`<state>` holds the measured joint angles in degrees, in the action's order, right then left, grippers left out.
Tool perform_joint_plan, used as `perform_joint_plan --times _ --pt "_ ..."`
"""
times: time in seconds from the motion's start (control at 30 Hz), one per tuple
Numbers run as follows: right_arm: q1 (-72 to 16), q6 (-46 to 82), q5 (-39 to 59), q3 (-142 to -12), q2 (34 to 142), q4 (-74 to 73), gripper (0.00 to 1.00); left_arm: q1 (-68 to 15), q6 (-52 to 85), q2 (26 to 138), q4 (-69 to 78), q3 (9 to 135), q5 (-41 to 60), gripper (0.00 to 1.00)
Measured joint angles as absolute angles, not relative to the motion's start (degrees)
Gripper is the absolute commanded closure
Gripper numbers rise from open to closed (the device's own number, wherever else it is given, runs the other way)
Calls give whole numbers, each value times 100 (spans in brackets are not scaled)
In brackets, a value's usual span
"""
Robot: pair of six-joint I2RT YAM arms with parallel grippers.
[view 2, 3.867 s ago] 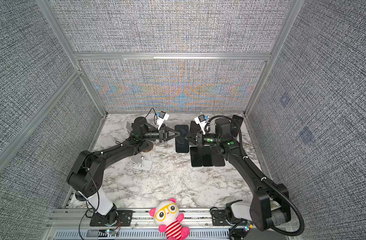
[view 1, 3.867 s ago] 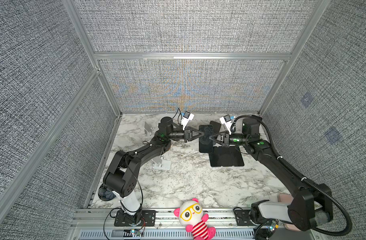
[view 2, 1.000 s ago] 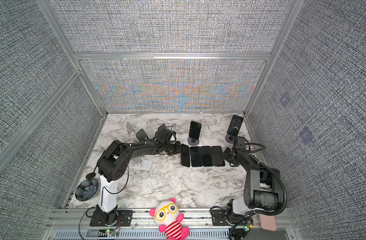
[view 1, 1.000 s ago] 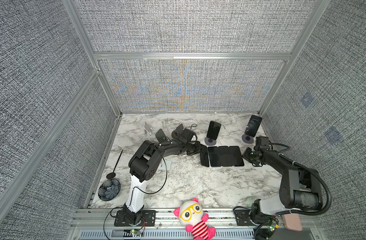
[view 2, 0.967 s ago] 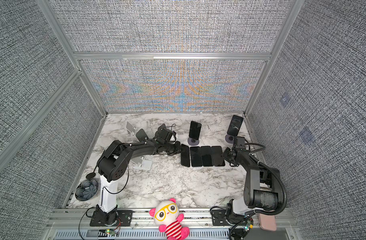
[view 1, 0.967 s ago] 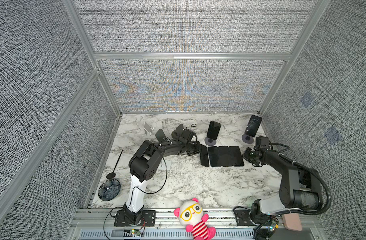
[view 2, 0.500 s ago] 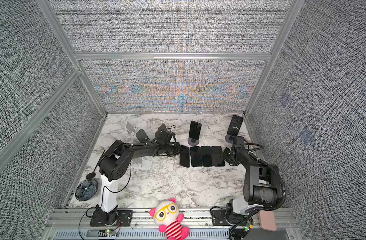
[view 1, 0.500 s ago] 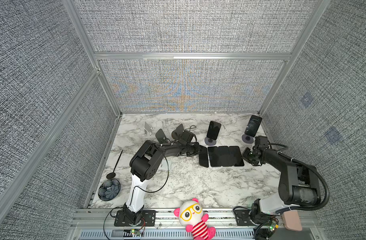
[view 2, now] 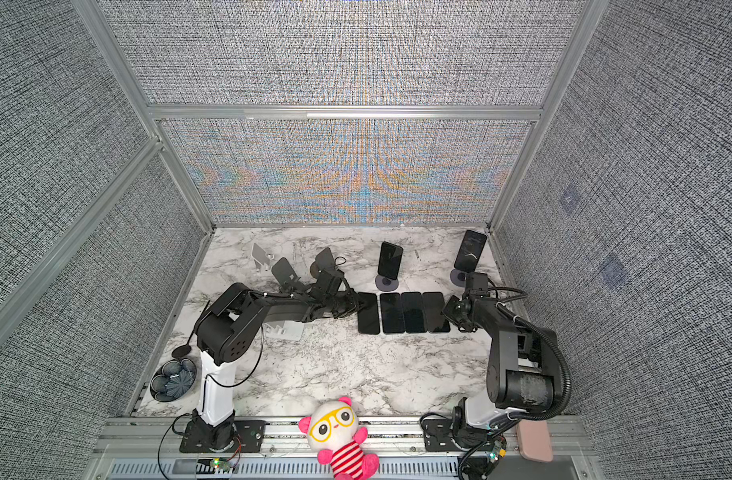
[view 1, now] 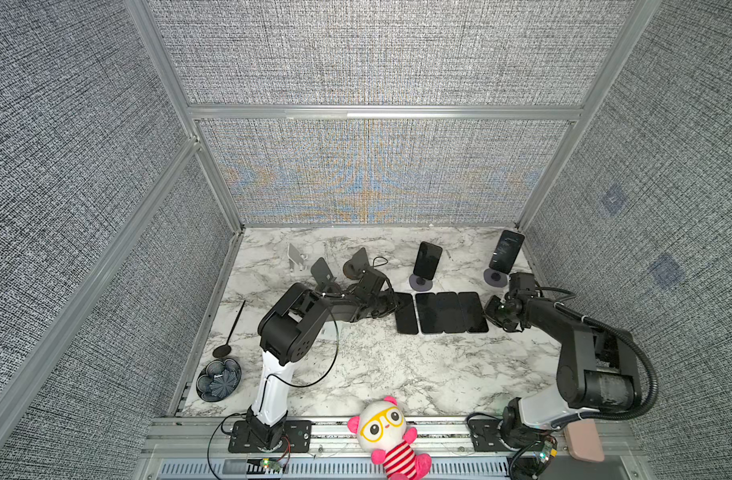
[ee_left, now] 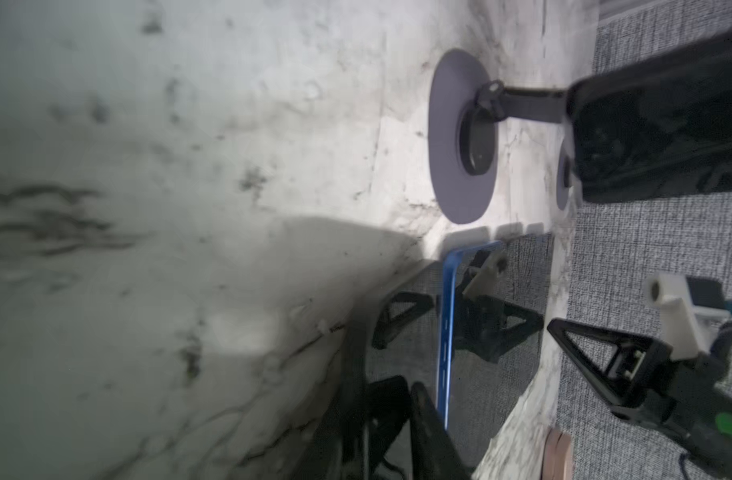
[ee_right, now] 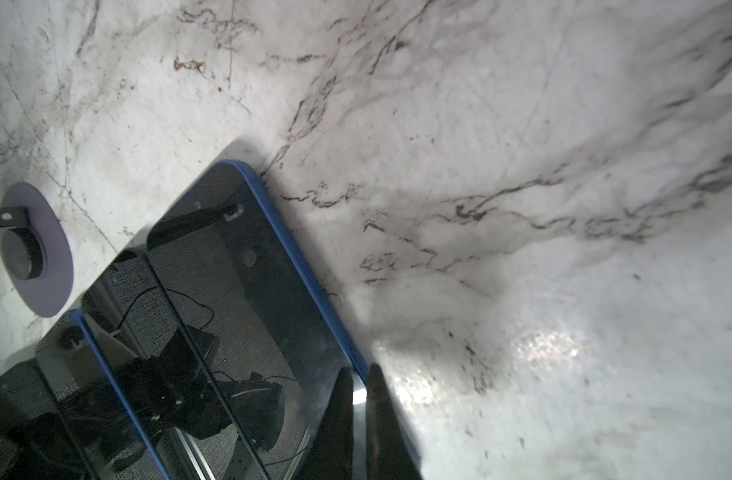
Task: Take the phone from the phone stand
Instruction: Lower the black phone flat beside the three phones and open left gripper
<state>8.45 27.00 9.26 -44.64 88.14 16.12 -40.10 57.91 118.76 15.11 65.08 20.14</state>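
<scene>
Bench (view 1: 356, 374): four flat phones (view 1: 443, 312) in a row, looks done. Two standing phones (view 1: 427, 259) (view 1: 506, 250) on stands at the back, still to do. Left end effector (view 1: 391, 305) slightly apart beside the row's left end. Right end effector (view 1: 489, 309) together at its right edge.

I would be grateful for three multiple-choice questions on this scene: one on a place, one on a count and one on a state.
1. Where is the pink and white plush toy with yellow glasses?
A) on the front metal rail
B) against the back wall
C) on a stand

2. How many black phones lie flat on the marble table?
A) two
B) four
C) six

3. How is the black phone at the back right?
A) lying flat
B) propped on its round grey stand
C) held by an arm

Answers: A, it sits between the arm bases; B, four lie side by side; B, it leans there untouched.
</scene>
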Motion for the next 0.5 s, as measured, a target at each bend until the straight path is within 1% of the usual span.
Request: perform_joint_plan --times 0.07,0.27,0.37,0.47,0.5 --pt "838 2700 928 -4477 8820 1610 90 -4032 5808 11874 1588 6506 1944 57" --pt "829 2700 943 -4493 8827 1619 89 -4051 5813 11850 1643 6499 1927 51" --pt "829 2698 943 -4508 8827 1616 89 -4051 5843 11806 1645 6473 1903 42" --pt "832 2698 945 -4519 8827 1623 89 -4073 5854 11749 1660 6447 1850 31" --pt "829 2698 945 -4523 8827 1627 89 -4082 5854 11736 1662 6438 1839 29"
